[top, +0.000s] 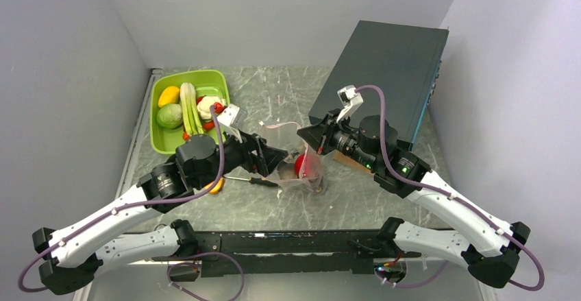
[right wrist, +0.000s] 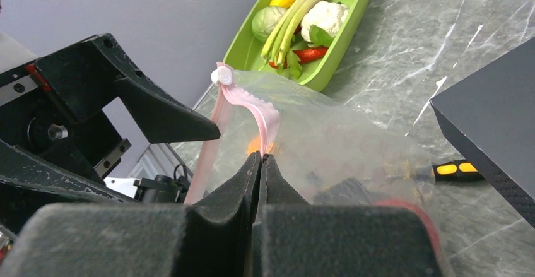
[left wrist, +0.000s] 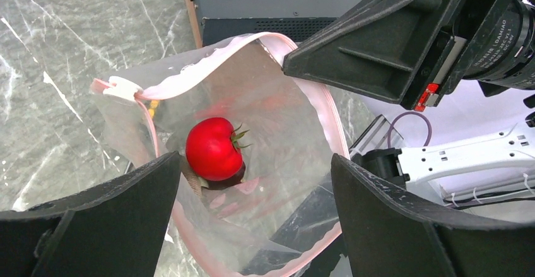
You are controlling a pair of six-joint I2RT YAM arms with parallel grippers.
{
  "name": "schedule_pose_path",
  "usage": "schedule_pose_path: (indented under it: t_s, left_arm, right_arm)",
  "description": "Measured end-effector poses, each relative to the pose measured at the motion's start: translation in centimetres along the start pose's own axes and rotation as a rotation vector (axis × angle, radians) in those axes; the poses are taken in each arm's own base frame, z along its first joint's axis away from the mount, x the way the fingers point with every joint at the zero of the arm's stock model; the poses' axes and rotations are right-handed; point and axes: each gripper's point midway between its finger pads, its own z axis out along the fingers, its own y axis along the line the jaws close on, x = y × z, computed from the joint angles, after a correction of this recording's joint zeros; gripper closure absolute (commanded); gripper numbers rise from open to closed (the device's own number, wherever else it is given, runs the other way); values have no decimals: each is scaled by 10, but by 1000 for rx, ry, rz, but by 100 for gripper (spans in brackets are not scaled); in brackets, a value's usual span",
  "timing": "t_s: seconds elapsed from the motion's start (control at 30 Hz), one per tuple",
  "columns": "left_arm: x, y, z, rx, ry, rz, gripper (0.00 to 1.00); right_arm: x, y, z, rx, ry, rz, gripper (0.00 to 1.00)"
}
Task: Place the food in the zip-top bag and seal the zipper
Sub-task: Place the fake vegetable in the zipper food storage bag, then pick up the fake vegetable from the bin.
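- Pressed tight together along the bottom of the right wrist view, the black fingers of the right gripper (right wrist: 260, 158) clench the zipper (right wrist: 265, 110), a pale pink strip curling up from their tips.
- At the bottom of the left wrist view, the left gripper (left wrist: 253, 163) has its fingers spread wide and grasps nothing, hanging over the bag's gaping mouth.
- At the centre of the top view, the zip-top bag (left wrist: 284, 119) stands held up, clear and crinkly.
- Inside it, low down, lies a glossy red tomato-shaped toy (left wrist: 213, 149) with a green stem.
- Upper left in the top view, a lime-green tray (top: 163, 141) holds the cauliflower (right wrist: 325, 18), leafy green head (right wrist: 268, 21) and red chili (right wrist: 309, 54).
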Motion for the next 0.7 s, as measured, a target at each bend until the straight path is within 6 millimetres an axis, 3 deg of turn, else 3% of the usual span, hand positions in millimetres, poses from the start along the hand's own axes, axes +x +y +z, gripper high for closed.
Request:
schedule_pose_path:
  t_s: [0.27, 0.43, 0.7]
  left_arm:
    - [0, 11, -17, -65, 28, 3, 4]
    - [-14, 21, -39, -130, 4, 8, 1]
    - [-12, 59, -76, -312, -2, 14, 0]
  right_arm:
    - [0, 0, -1, 0, 0, 0, 100]
    - [0, 0, -1, 0, 0, 0, 100]
    - [3, -3, -2, 2, 2, -19, 100]
